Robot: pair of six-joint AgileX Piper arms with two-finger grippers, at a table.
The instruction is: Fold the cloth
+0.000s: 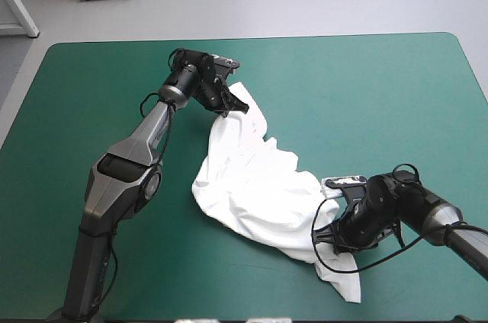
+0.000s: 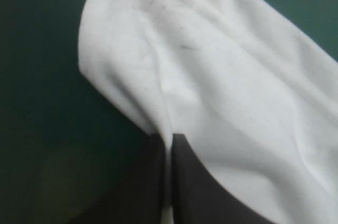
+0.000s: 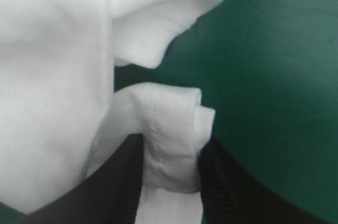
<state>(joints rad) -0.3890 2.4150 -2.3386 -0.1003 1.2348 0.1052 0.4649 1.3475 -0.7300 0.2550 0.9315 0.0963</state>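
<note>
Left end effector (image 2: 169, 138) on crumpled T-shirt (image 2: 227, 76)

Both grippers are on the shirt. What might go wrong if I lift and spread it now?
The left gripper pinches only a thin edge of the T-shirt, which may slip out under tension. The right gripper is still closing on a rolled bunch, so doubled layers may end up twisted and not spread flat.

Soft matt white cloth T-shirt (image 1: 255, 186), creased; smooth matt teal-green cover (image 1: 366, 94)
</note>
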